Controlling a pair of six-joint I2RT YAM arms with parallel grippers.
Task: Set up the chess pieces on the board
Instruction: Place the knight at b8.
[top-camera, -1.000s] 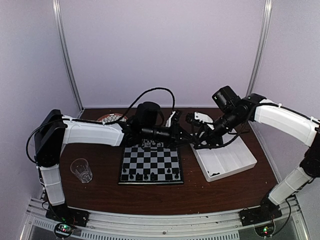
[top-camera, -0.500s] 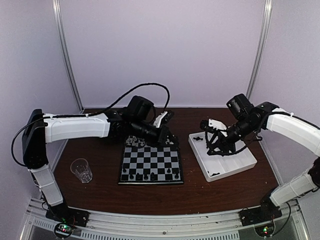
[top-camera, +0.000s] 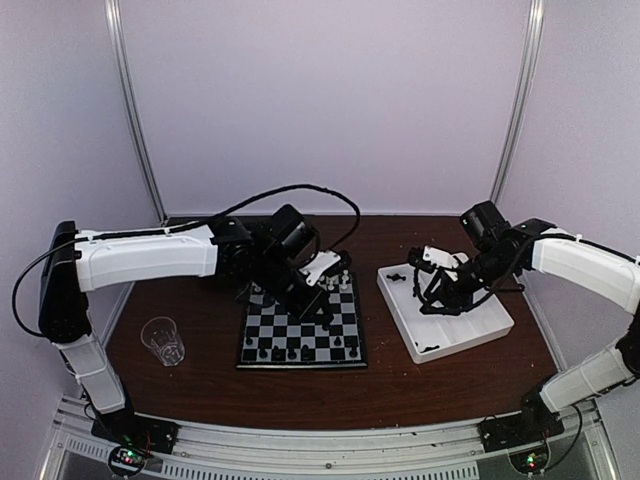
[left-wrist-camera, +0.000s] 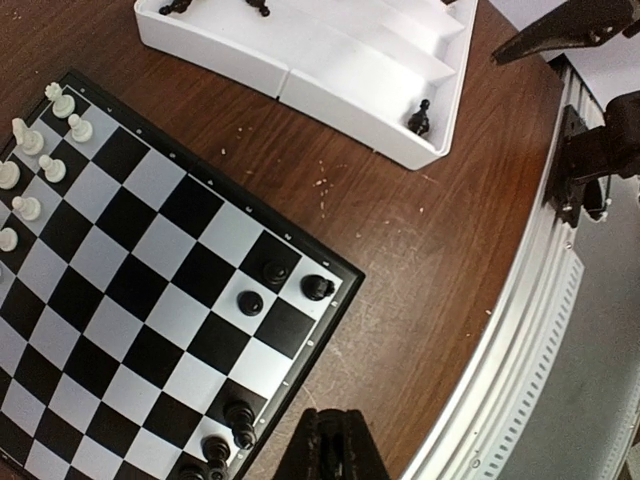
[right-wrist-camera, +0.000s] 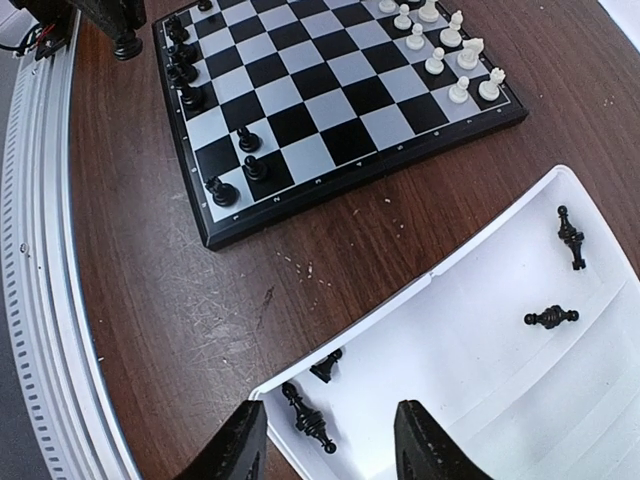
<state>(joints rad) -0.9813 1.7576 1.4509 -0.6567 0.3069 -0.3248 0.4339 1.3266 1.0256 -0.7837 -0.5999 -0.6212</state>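
The board (top-camera: 300, 330) lies at the table's middle, seen also in the wrist views (left-wrist-camera: 150, 300) (right-wrist-camera: 300, 125). White chess pieces (left-wrist-camera: 40, 150) (right-wrist-camera: 440, 40) line its far side. Black chess pieces (left-wrist-camera: 275, 275) (right-wrist-camera: 185, 60) stand along its near side. My left gripper (top-camera: 328, 312) hovers over the board's right part, its fingertips (left-wrist-camera: 335, 450) closed on a black chess piece. My right gripper (top-camera: 425, 290) (right-wrist-camera: 330, 445) hangs open over the white tray (right-wrist-camera: 480, 340), above a lying black piece (right-wrist-camera: 310, 418) and a black pawn (right-wrist-camera: 325, 367).
The tray (top-camera: 470, 325) (left-wrist-camera: 340, 50) sits right of the board and holds a few more black pieces (right-wrist-camera: 551, 318) (right-wrist-camera: 571, 235) (left-wrist-camera: 420, 118). A clear plastic cup (top-camera: 162, 340) stands left of the board. A metal rail (top-camera: 320, 440) runs along the near table edge.
A second ago the two grippers met between the board and the tray. Since then my left gripper has swung forward over the board, and my right gripper has pulled back over the tray and spread wider.
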